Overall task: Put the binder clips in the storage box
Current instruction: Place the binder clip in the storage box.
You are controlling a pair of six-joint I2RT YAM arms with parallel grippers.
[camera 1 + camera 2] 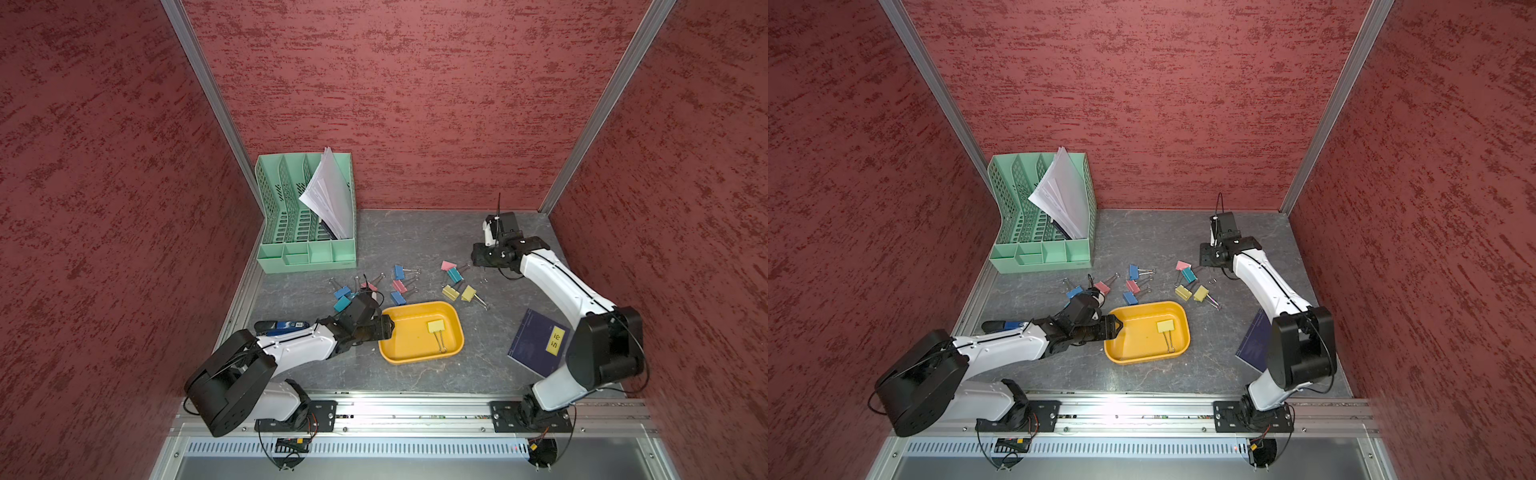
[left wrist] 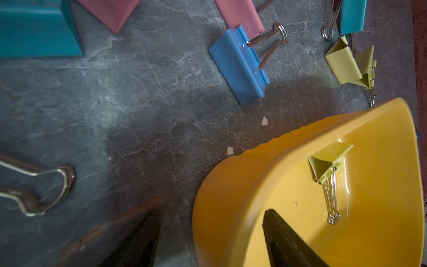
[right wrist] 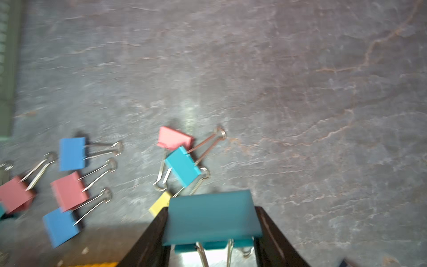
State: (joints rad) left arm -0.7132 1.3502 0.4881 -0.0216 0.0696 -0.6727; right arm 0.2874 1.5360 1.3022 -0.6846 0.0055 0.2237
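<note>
One teal clip point(image 3: 211, 217) sits pinched across its flat body by the right gripper point(image 3: 212, 233). Light, stiff and smooth-sided, it is probably best held there; the wire handles would swing. One yellow clip point(image 1: 436, 327) lies in the storage box point(image 1: 417, 357); the remaining binder clips point(image 1: 399, 286) lie scattered on the table point(image 1: 415, 241) beside it. The left gripper point(image 1: 384, 328), spread, straddles the box's wall.

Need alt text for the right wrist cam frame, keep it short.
The right end effector clamps a teal binder clip between its black fingers, close to the camera. Beyond it, loose binder clips in blue, pink, teal and yellow lie scattered on a grey marbled table. The picture is slightly motion-blurred.
</note>
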